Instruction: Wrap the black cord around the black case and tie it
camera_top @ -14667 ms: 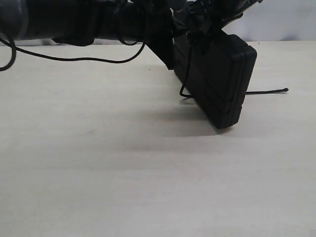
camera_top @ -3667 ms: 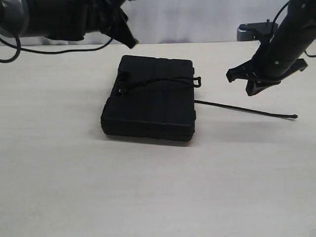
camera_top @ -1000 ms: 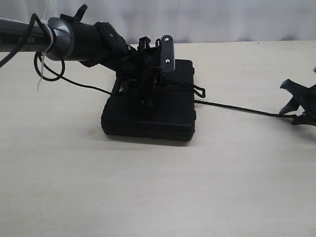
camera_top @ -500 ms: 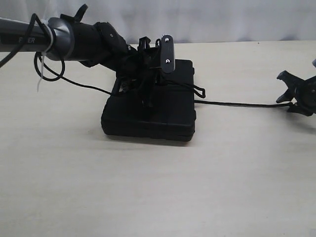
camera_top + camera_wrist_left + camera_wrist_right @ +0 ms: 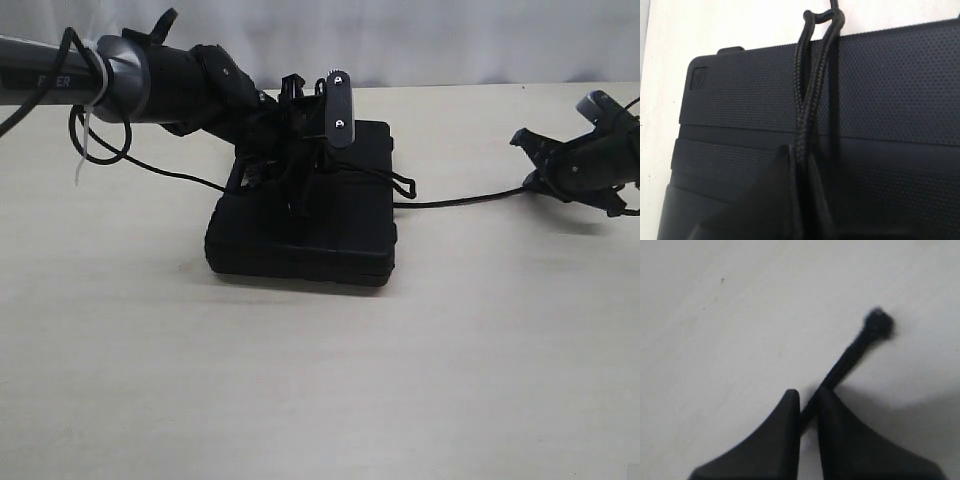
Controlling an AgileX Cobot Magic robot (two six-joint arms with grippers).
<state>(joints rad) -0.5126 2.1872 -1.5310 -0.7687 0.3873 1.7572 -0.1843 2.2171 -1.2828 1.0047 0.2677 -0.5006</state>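
The black case (image 5: 340, 240) lies flat on the table. My left gripper (image 5: 298, 205) presses down on its lid, shut on the black cord (image 5: 810, 100), which runs doubled across the textured lid (image 5: 900, 85) and in between the left gripper (image 5: 802, 165) jaws. A small loop of cord (image 5: 402, 186) sticks out at the case's right edge. From there the cord (image 5: 460, 200) stretches right, just off the table, to my right gripper (image 5: 532, 162). The right gripper (image 5: 807, 400) is closing on the cord (image 5: 850, 357) a little short of its knotted tip (image 5: 879, 322).
The pale table (image 5: 300, 380) spreads wide in front of the case and between the case and the right gripper. A thin black arm cable (image 5: 150, 165) and a white tie (image 5: 85, 150) hang from the left arm behind the case.
My right gripper is closing on the cord's free end and has moved down to the table. The left gripper has moved down, and the case, tilted up before, now lies flat.
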